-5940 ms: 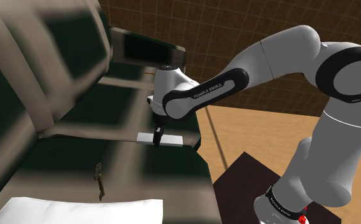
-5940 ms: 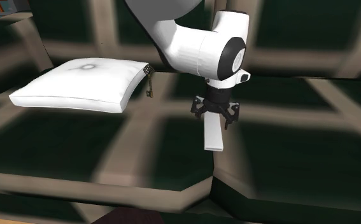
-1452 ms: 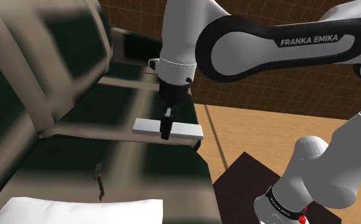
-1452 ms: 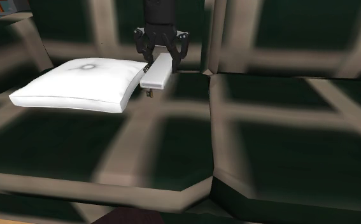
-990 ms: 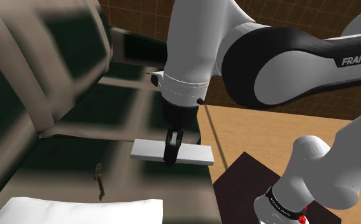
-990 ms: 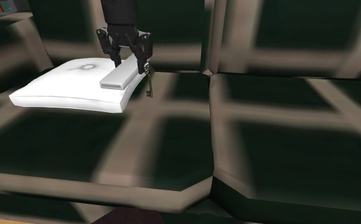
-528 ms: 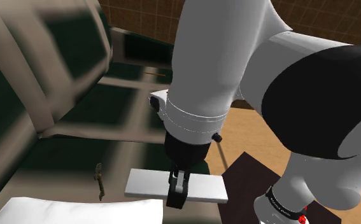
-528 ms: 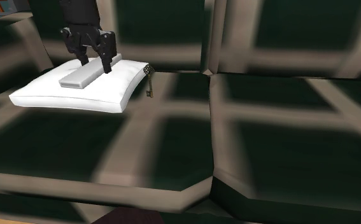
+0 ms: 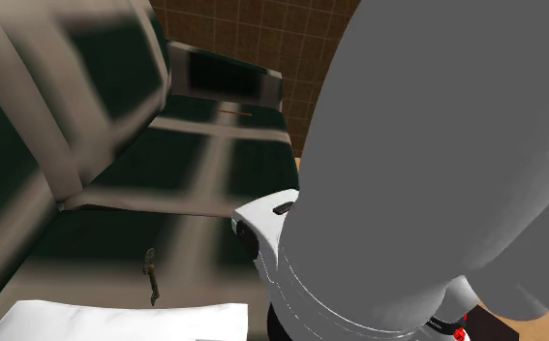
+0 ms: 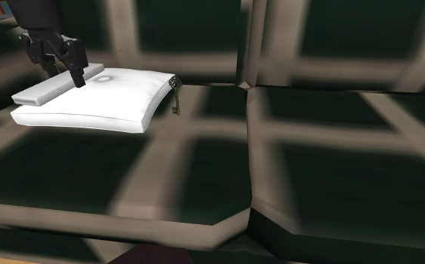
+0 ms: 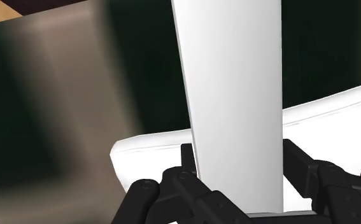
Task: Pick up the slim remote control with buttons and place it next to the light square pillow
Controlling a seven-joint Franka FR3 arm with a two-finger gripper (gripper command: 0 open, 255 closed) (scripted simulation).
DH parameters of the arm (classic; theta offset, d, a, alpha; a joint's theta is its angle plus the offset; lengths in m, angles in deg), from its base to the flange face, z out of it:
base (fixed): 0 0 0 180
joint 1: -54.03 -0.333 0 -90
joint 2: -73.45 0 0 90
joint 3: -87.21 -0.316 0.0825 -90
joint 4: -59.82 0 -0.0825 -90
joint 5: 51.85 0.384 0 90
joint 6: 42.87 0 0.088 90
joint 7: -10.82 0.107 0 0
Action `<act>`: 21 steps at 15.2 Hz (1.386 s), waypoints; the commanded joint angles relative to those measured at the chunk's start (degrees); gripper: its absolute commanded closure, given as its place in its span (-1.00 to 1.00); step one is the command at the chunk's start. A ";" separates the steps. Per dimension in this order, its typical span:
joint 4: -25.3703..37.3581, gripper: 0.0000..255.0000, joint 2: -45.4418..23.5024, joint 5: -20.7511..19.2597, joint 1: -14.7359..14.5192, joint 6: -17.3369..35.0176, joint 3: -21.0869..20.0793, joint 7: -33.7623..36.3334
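Observation:
The remote (image 10: 50, 88) is drawn as a plain pale grey slab with no buttons showing. My gripper (image 10: 62, 73) is shut on it near its middle. It hangs over the far left corner of the white square pillow (image 10: 102, 99) in the second exterior view, and whether it touches the pillow I cannot tell. In the wrist view the remote (image 11: 236, 95) runs straight out from the gripper (image 11: 241, 160), clasped by black fingers (image 11: 188, 162) on both sides, with the pillow (image 11: 150, 153) below. In the shoulder view the pillow (image 9: 117, 320) lies at the lower left.
A small brass key (image 10: 176, 101) lies on the dark green and beige sofa seat (image 10: 203, 165) beside the pillow's right edge; the same key (image 9: 150, 274) shows from the shoulder. The sofa back (image 9: 69, 87) rises behind. My white arm (image 9: 437, 174) blocks the shoulder view's right.
My gripper has carried the remote leftward in the second exterior view, from over the pillow's middle to its far left corner. The arm has swung closer to the shoulder camera.

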 commanded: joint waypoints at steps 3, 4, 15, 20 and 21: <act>3.89 1.00 -4.12 -1.92 -1.85 0.14 -4.53 7.31; 4.92 1.00 -5.23 -2.56 -2.36 0.10 -5.60 9.13; 16.46 1.00 -20.13 -13.57 -10.35 -0.44 -13.42 27.50; 12.98 1.00 -20.53 -13.97 -10.34 3.31 -13.26 27.75; 12.33 1.00 -20.67 -14.10 -10.35 4.05 -13.22 27.83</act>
